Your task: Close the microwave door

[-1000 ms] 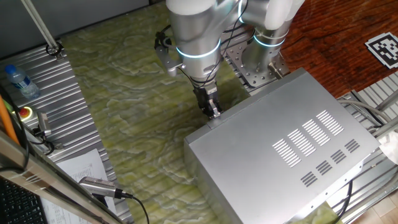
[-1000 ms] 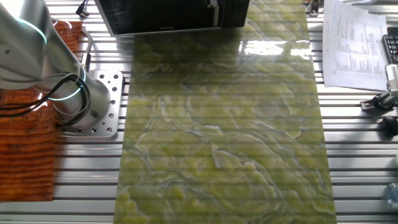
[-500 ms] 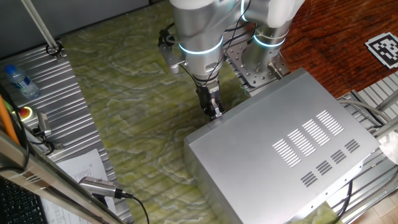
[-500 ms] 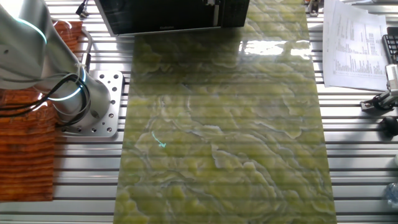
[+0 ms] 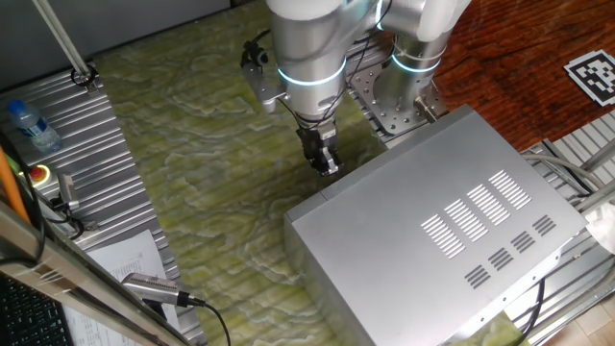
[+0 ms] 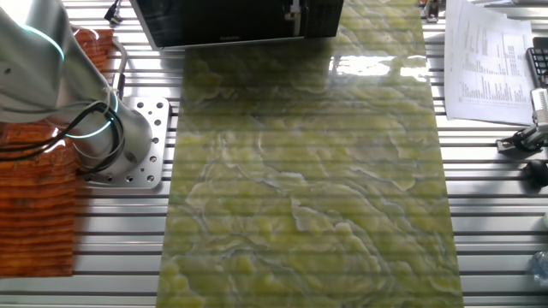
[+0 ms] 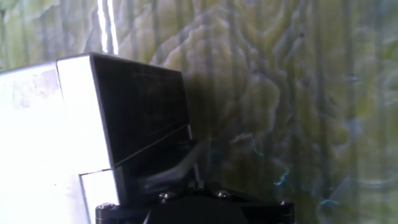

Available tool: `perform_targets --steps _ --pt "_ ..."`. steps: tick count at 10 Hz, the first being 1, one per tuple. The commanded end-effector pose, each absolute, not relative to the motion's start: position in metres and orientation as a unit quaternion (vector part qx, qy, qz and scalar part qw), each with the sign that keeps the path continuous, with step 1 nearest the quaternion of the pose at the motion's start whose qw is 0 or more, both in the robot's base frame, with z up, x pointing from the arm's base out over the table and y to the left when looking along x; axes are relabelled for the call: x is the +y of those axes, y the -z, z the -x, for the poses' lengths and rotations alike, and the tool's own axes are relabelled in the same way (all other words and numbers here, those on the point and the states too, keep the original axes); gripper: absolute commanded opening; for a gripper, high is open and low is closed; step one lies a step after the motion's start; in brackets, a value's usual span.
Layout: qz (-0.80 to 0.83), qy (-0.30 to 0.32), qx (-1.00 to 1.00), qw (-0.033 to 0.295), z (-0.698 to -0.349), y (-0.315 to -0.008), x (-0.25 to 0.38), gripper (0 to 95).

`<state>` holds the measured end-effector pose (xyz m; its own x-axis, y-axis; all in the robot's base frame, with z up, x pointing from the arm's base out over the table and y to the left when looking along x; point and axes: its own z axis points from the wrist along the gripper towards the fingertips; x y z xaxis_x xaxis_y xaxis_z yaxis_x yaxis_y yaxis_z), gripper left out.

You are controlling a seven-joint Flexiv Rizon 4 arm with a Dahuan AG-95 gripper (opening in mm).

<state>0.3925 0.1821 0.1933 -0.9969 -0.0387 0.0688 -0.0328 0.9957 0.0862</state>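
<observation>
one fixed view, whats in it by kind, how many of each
microwave: 1
robot arm with gripper: 1
water bottle: 1
red button: 1
printed paper sheet: 1
black and white marker tag: 1
total: 6

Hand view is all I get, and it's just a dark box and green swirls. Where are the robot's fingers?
Observer: The fingers hang beside the front top corner of the microwave, above the green mat.
Operator: What's the top like?
Observer: Silver, with rows of little vent slots.
Operator: Is the door shut?
Observer: In the other fixed view the microwave door looks flat across the front, but only a strip of it shows.
</observation>
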Motion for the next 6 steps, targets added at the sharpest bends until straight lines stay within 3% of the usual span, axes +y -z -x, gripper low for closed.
perform_targets --steps 1,6 --pt "-0.040 0.043 -0.998 0.031 -0.397 -0.190 0.146 0.0" --pt "-0.064 -0.013 -0.998 0.014 -0.395 -0.180 0.094 0.0"
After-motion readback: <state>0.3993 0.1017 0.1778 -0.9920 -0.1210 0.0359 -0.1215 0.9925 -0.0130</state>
